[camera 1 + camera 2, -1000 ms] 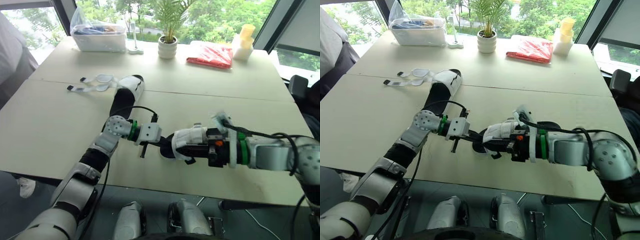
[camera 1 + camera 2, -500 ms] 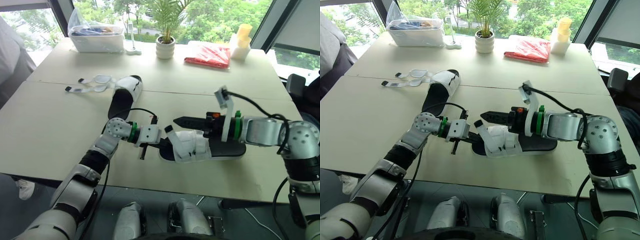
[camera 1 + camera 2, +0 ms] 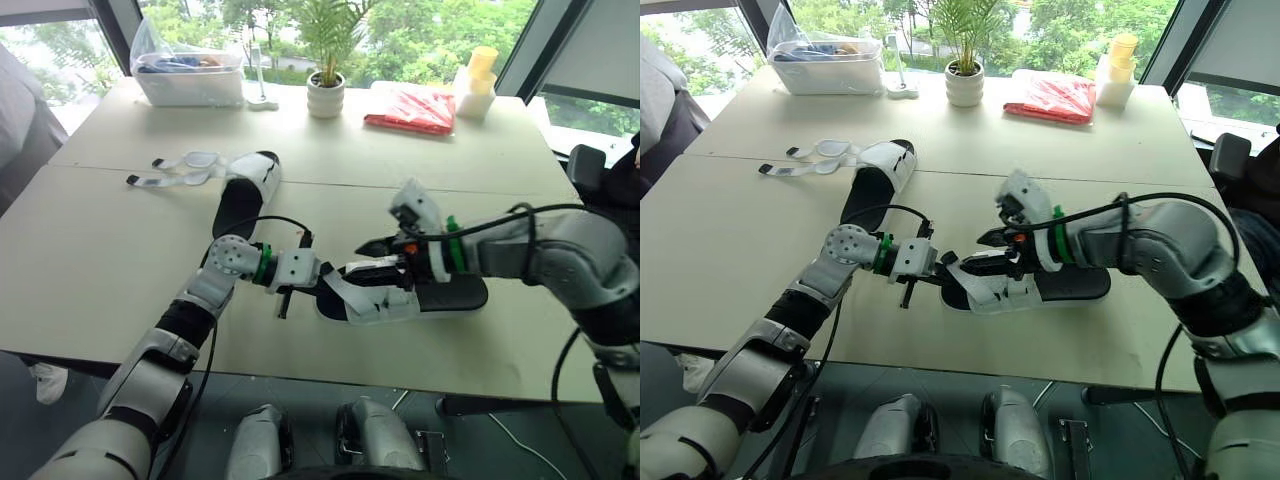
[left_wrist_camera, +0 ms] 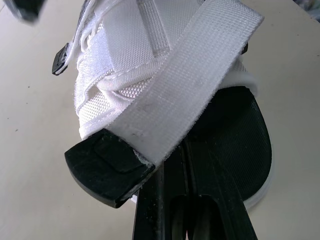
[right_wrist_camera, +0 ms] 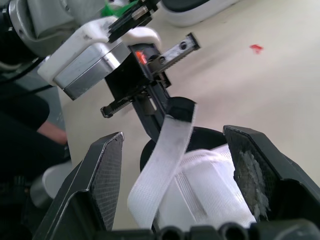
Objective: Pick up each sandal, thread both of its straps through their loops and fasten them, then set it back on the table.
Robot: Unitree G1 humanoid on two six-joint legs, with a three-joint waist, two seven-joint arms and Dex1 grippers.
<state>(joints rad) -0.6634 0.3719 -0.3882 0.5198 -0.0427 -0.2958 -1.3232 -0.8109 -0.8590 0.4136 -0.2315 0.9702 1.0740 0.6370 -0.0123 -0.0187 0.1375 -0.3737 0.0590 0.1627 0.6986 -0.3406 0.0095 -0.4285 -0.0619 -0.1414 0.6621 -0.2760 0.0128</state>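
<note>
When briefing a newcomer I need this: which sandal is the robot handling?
On the beige table, look at the near half. It is the black-soled sandal whose white strap lies over the left gripper, the right gripper open over it; the other sandal lies farther back.

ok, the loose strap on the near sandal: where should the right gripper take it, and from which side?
Probably the free middle of the loose strap, between its tip and the white upper. It's a flat band in the air there, so pads go on its broad faces. Come from above; the open right gripper straddles it.
</note>
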